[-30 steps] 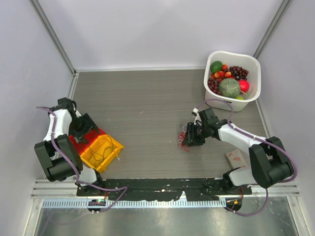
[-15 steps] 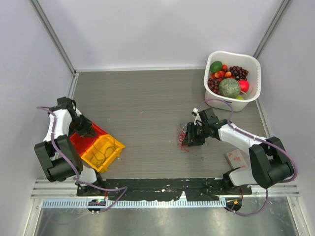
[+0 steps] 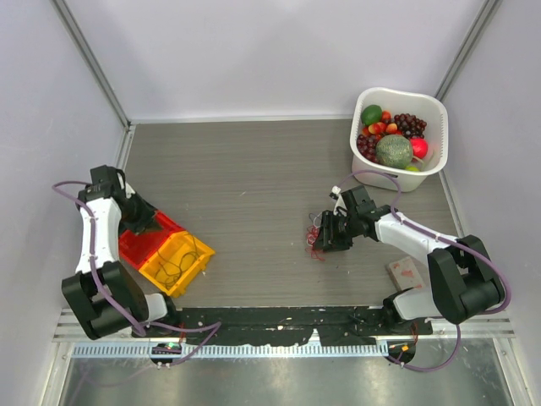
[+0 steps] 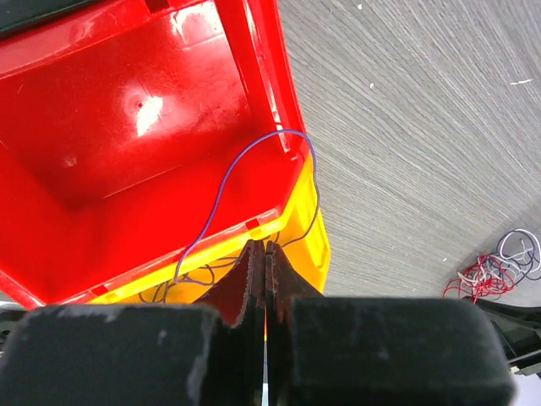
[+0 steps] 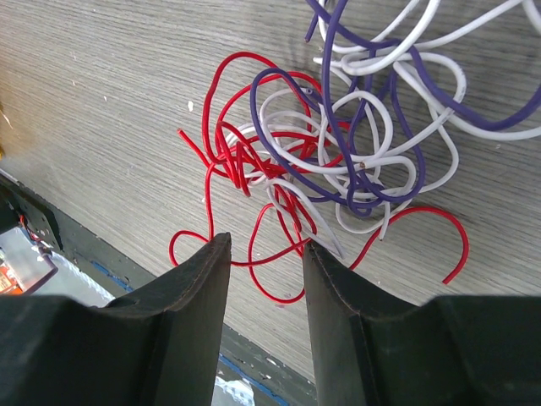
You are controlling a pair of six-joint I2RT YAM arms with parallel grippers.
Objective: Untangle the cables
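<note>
Left gripper [image 4: 264, 247] has drawn back over the red bin [image 4: 101, 169]. Jaws now pressed together, wide before. A thin purple wire [image 4: 221, 188] arcs over the bin wall by the tips. Right gripper [image 5: 266, 245] unmoved, jaws apart astride the cables [image 3: 317, 239], tangled well right of the red bin.

Right end effector [image 3: 325, 238] rests at the cables [image 3: 314, 248] on the table [image 3: 245, 169].

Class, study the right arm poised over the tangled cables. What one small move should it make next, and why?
Probably lower the right gripper and close on the red cable. Its jaws stand open over the cables, and a loose red loop lies between them at the tangle's edge, so it looks the easiest strand to draw out.
</note>
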